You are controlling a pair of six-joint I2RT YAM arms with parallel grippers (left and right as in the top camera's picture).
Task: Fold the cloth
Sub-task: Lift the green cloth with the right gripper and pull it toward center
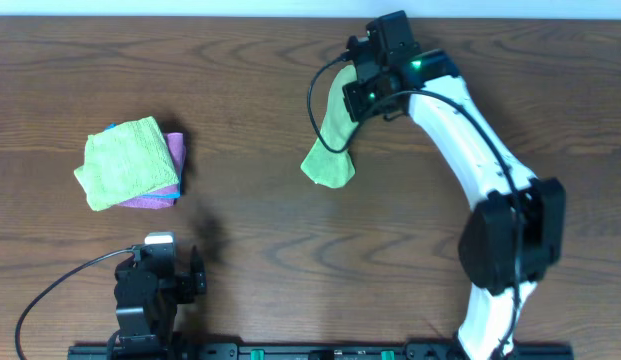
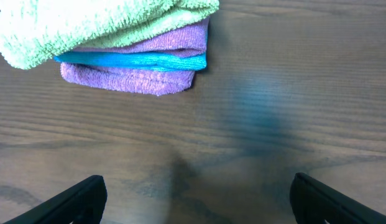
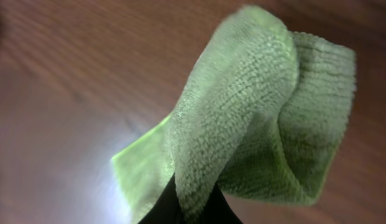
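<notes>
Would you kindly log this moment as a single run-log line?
right gripper: shut on thin lime-green microfibre cloth, one end held up | left gripper: open, holding nothing | stack of folded cloths: lying apart

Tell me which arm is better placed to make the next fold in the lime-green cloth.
Right. The right gripper is shut on the cloth, with one end lifted. The left gripper is open and empty, near the stack of other cloths, well apart from it.

cloth [image 1: 328,150] centre of table [image 1: 290,290], stack of cloths [image 1: 130,165] well apart — leftward
</notes>
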